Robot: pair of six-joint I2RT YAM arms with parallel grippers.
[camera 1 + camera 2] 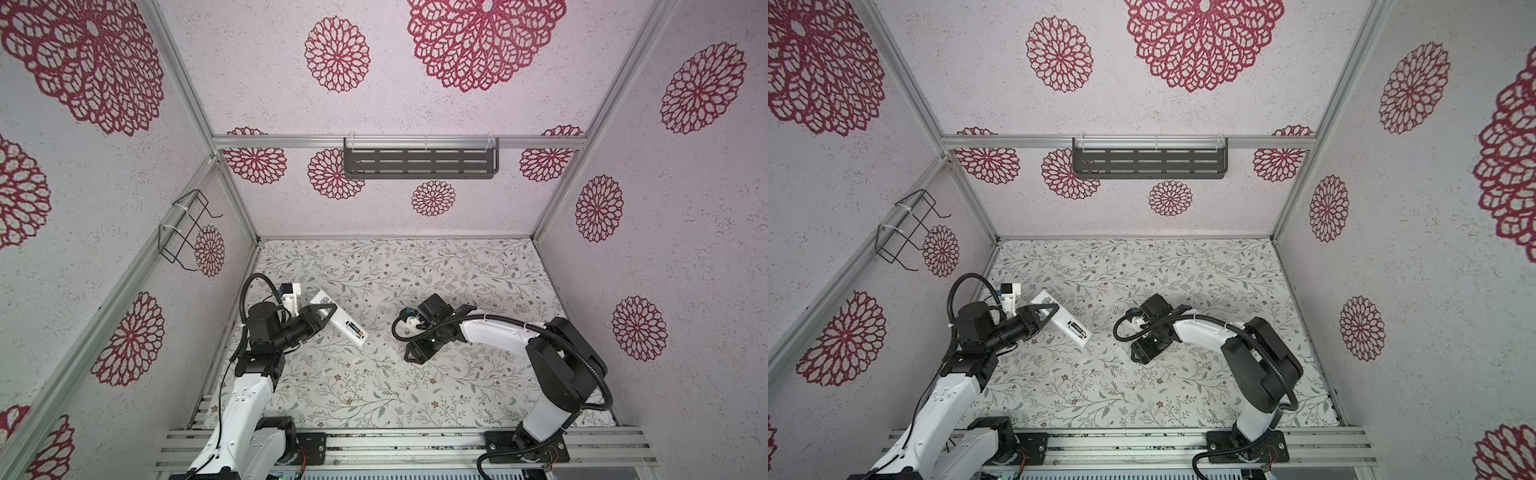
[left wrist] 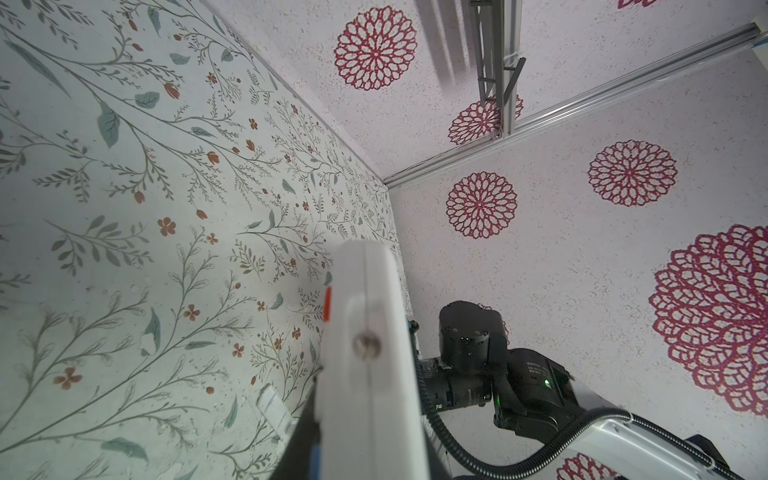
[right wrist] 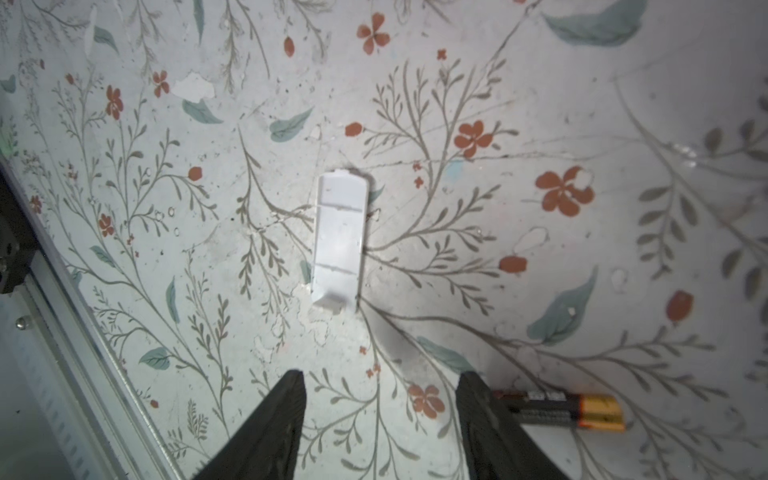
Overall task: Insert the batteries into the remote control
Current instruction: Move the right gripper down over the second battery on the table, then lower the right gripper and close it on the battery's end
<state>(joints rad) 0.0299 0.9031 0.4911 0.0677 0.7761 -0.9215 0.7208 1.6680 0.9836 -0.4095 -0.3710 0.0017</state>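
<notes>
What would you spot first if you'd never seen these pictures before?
Probably the huge red flower patterns on the walls. Next, the left gripper clamps the white remote control, whose back bay is open. By the open right gripper, a small white cover and a battery lie on the flowery table.

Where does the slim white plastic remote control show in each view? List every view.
Both top views: the remote control lies left of centre, clamped in the left gripper, recessed bay facing the camera.
Left wrist: edge-on in the foreground.
Right wrist: not in it.
Shared landmark: the floral table cover, in all four.
</notes>
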